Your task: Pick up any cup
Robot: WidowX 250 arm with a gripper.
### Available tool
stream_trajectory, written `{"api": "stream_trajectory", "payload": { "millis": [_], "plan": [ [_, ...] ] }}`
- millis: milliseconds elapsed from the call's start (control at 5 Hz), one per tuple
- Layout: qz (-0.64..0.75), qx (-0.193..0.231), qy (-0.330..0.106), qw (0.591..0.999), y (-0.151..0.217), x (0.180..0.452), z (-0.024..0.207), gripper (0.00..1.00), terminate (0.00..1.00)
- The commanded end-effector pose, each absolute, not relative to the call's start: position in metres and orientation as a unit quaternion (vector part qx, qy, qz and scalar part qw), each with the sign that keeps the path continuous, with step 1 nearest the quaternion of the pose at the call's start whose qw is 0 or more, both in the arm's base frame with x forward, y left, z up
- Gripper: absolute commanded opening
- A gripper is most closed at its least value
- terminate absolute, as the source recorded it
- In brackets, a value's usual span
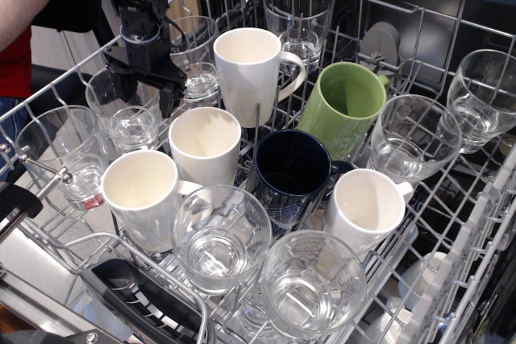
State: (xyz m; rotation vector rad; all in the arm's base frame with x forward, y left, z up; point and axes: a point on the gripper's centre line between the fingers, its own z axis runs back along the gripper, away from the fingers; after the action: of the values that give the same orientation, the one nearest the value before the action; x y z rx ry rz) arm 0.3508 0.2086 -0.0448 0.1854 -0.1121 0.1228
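Cup (129, 114) under the tool (143, 90) with fingers spread apart, 4 white mugs, 1 green mug (348, 108), 1 navy mug (289, 171)

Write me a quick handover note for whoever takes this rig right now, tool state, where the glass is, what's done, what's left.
Tool: open, hanging over the back-left of the dish rack, fingers straddling the rim of a clear glass.
Glass: standing upright in the rack, second from the left edge, beside a white mug. Nothing is lifted.
Done: tool brought above the glass.
Left: lower it, shut on the rim or wall, lift straight up clear of the rack wires and neighbouring glasses.
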Motion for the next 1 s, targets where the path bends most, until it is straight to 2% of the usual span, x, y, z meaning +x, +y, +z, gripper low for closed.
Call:
{"api": "stream_trajectory", "payload": {
  "millis": [0, 200, 800],
  "plan": [
    [0.079, 0.113, -0.119, 0.983, 0.222, 0.378, -0.046, 1.00, 0.00],
    [0.082, 0.115, -0.099, 0.985, 0.222, 0.381, -0.055, 0.00, 0.00],
    [0.096, 0.108, -0.102, 0.984, 0.219, 0.392, -0.030, 0.00, 0.00]
  ]
}}
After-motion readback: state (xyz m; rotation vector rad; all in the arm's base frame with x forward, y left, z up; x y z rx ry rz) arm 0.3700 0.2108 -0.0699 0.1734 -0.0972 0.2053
